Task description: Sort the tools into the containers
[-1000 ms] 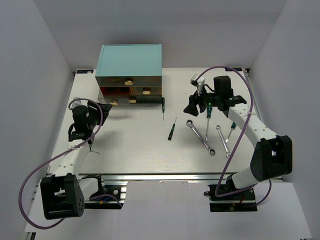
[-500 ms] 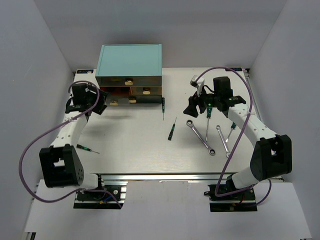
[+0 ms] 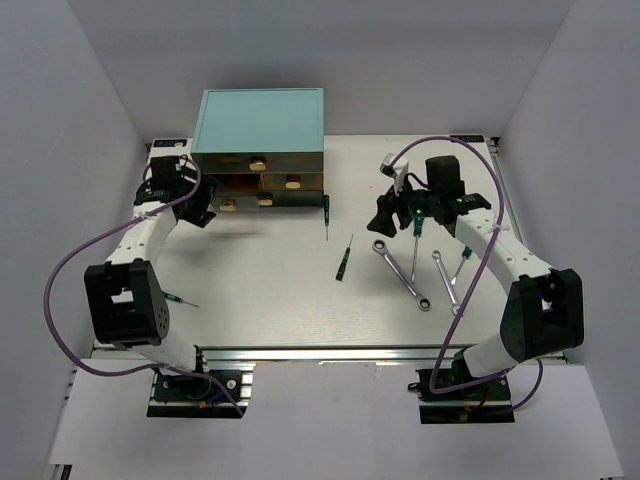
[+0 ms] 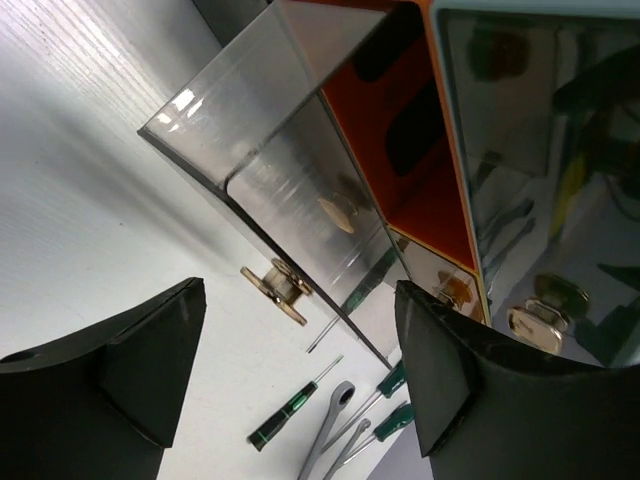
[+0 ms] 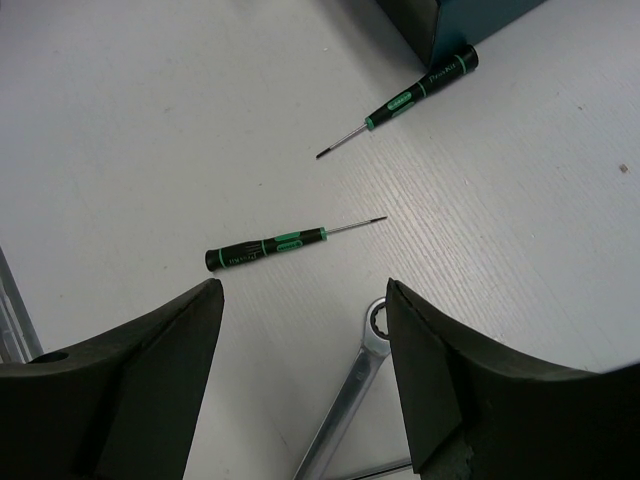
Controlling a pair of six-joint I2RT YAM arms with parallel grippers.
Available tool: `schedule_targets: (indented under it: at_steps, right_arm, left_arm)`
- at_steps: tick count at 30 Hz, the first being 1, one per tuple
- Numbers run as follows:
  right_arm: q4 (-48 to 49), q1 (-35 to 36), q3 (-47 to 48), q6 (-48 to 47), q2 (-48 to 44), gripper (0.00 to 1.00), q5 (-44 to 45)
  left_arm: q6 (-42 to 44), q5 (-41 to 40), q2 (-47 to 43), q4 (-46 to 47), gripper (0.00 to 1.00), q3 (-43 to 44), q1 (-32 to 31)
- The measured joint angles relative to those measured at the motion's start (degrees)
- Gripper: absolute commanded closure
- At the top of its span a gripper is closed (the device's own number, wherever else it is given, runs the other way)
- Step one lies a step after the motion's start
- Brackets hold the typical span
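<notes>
Drawer [image 4: 255,165] pulled out, edge near spread left end effector [image 4: 300,365]; right end effector [image 5: 300,375] spread, empty, near wrench [image 5: 352,392].

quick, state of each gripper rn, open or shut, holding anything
left gripper: open, holding nothing
right gripper: open, holding nothing
</notes>
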Motion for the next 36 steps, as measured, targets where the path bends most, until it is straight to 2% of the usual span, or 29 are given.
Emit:
schedule_targets:
  at_steps: [6,10,17,28,33,36]
  right_arm:
    - [0.0,0.0,-0.02,0.09,0.0,0.28,0.22]
    - [0.02,0.0,-0.04,0.31,0.0,0.28,0.22]
    - [0.02,0.0,-0.04,0.5,0.0,0.28,0.37]
    - [0.11,0.0,-0.07,0.76,0.0,0.28,0.39]
    - [0.2,0.0,-0.07,0.96,0.0,0.28,0.39]
    - [0.2,0.0,-0.07,0.98,0.02,0.28,0.39]
  left_arm:
    - [-0.24,-0.92,2.01,-1.66,0.25,-0.2,-0.87]
    - [-0.66,-1.27,1.88,-0.94,0.38,-0.63,-1.18]
    - [-1.2,-1.92,-1.07,0.09,0.53,-3.13,-1.29]
    - [-2.51,-3.96,-14.38,-2.51,0.54,-14.62,-1.36]
    - [-3.02,-4.15,-16.96,-2.58,0.55,-16.87,-1.25]
    - [-2.99,-4.2,-17.84,-3.04,0.49,-17.49,-1.22]
